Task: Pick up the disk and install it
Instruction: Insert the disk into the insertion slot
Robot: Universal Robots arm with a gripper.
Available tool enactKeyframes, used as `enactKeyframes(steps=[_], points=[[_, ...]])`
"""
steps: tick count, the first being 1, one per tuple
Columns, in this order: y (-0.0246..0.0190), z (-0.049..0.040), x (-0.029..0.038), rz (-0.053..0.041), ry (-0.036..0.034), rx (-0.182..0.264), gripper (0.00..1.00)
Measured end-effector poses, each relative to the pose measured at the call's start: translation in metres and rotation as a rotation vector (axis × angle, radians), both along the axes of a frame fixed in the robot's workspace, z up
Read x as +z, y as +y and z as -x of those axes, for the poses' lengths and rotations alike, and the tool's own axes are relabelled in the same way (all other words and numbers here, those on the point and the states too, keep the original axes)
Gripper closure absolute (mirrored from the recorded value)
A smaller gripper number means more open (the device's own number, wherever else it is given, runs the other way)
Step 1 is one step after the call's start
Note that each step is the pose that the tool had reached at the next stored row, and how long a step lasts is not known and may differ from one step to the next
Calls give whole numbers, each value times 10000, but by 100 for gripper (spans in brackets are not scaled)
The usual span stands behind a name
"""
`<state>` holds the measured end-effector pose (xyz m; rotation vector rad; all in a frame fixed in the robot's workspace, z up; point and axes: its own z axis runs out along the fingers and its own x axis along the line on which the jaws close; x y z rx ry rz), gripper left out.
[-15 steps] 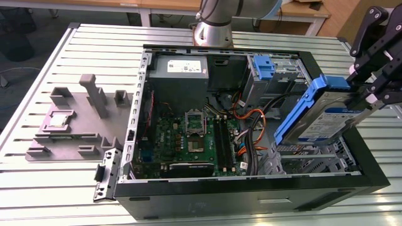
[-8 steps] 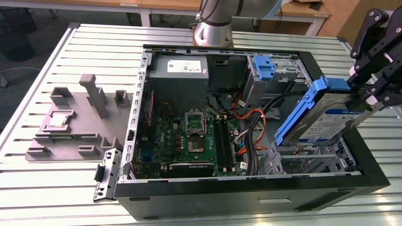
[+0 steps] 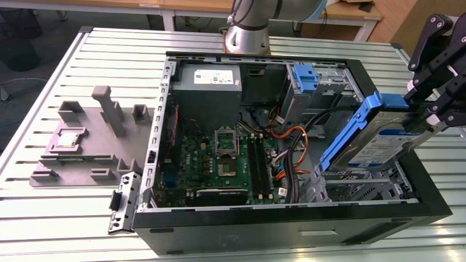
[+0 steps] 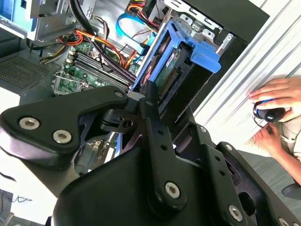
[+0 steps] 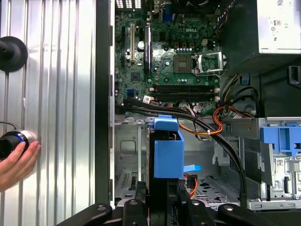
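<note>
My gripper (image 3: 429, 112) is pinching the disk (image 3: 378, 143) by its upper end, fingers clamped on opposite sides of the blue frame. The disk is off the table (image 3: 43, 229), tilted, label side facing sideways, over the open computer case (image 3: 291, 232) at the exterior view's right. Its lower end points down toward the metal drive cage (image 3: 357, 188) in the case corner; can't tell if it touches the cage. In the first wrist view the disk (image 5: 168, 153) hangs edge-on above that cage, with orange and black cables (image 5: 221, 120) just beyond it. Motherboard (image 3: 218, 169) and power supply (image 3: 207, 82) sit inside the case, and a blue bracket (image 3: 306, 76) is fixed at the far bay. A grey fixture block (image 3: 95, 142) lies on the table beside the case. A person's hand (image 5: 16, 162) rests on the table edge.
</note>
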<state>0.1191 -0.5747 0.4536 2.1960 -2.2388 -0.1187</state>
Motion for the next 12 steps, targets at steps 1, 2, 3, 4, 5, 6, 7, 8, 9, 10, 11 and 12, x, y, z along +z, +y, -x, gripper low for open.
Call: enactKeyframes(steps=[1, 2, 3, 4, 5, 6, 7, 8, 9, 10, 11, 12], points=[[0, 0, 0, 1, 0, 0, 65], [0, -2, 0, 1, 0, 0, 65], [0, -7, -2, 0, 0, 3, 65], [0, -15, -4, -3, 0, 5, 65], [0, -21, -5, -2, 0, 6, 65], [0, -21, -7, -1, 0, 5, 65], [-3, -22, -13, -2, 0, 5, 65], [-7, -22, -18, -1, 0, 5, 65], [-11, -22, -23, -1, 0, 5, 65], [-13, -22, -25, -1, 0, 5, 65], [-14, -22, -26, 0, 0, 5, 65], [-19, -22, -29, -1, 0, 5, 65]])
